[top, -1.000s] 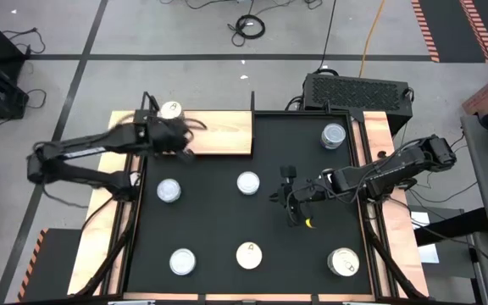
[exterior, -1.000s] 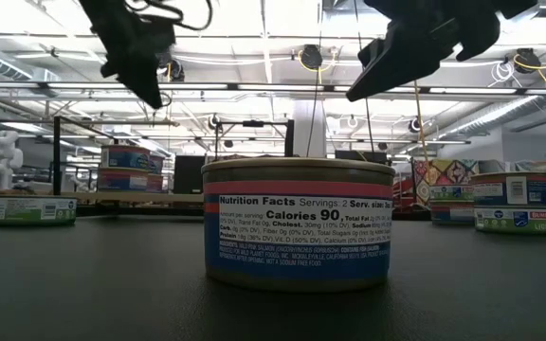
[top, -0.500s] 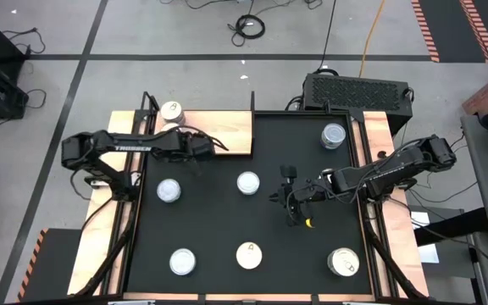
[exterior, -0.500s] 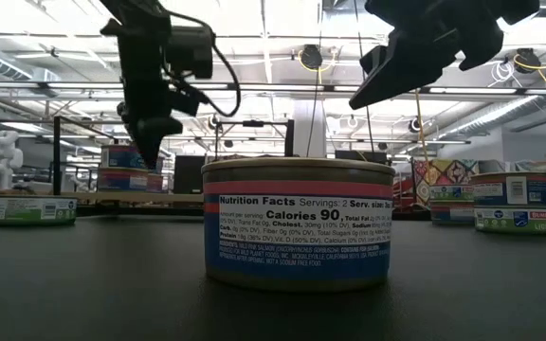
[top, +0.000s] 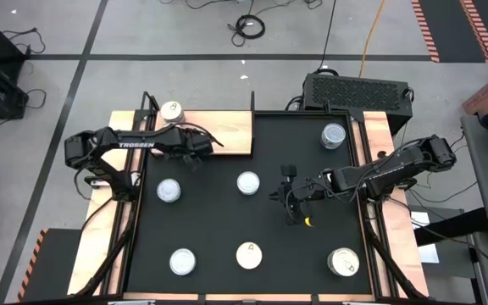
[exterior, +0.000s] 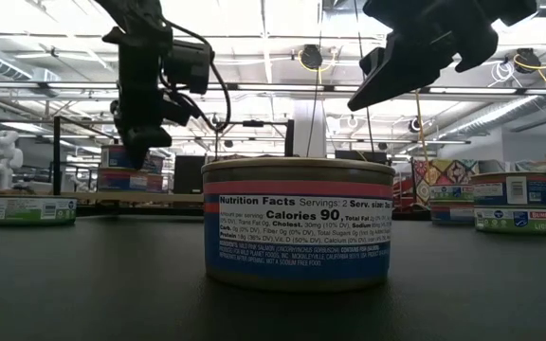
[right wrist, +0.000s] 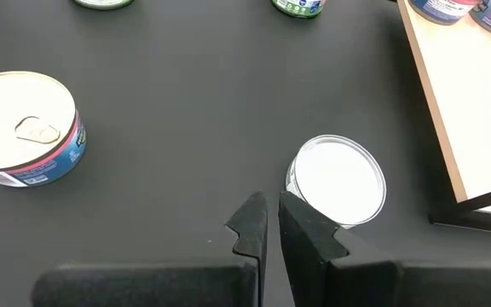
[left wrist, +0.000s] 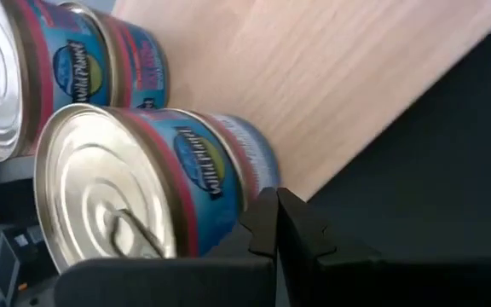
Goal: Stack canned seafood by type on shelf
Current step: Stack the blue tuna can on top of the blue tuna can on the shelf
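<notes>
Left gripper (top: 195, 151) is pressed shut and empty at the shelf's (top: 227, 131) front edge, so I'd judge a placement just finished; next it needs to spread and go for a loose can, e.g. the nearest one on the mat (top: 169, 191). Right gripper (top: 292, 203) hangs pressed together, empty, over the black mat (top: 210, 229) mid-table. Left wrist view shows two stacks of two blue-labelled cans (left wrist: 135, 196) side by side on the wood (high view shows only one (top: 171, 110)).

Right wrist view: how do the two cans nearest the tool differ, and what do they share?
The tabbed can has a pull-tab; the plain can has none. The tabbed can shows a pink-and-blue label; the plain can's side barely shows. Both stand on the mat.
</notes>
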Controlling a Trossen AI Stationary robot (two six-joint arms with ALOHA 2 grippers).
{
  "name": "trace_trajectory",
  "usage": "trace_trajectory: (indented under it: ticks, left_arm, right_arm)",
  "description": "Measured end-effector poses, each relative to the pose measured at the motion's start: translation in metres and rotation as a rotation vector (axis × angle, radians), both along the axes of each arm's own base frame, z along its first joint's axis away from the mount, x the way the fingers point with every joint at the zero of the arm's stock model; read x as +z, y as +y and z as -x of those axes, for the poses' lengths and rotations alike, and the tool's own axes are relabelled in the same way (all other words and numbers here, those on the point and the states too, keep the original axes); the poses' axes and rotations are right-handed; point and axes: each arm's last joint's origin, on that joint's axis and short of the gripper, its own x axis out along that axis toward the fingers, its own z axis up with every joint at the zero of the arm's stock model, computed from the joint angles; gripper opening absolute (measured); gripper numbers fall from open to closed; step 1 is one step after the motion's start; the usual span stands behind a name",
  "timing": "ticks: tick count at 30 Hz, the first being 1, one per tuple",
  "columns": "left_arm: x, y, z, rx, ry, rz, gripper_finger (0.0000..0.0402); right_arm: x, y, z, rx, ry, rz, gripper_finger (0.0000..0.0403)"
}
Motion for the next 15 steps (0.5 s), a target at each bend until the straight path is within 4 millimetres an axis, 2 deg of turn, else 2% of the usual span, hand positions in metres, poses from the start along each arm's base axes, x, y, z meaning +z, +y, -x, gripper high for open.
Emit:
trace_trajectory:
  ticks: [15]
  left_arm:
    - [-0.0001, 0.0060, 0.0057, 0.015, 0.037, 0.016, 0.0003]
  right_arm:
    - [-0.0002, 0.0000, 0.0000, -0.001, 0.001, -0.001, 0.0027]
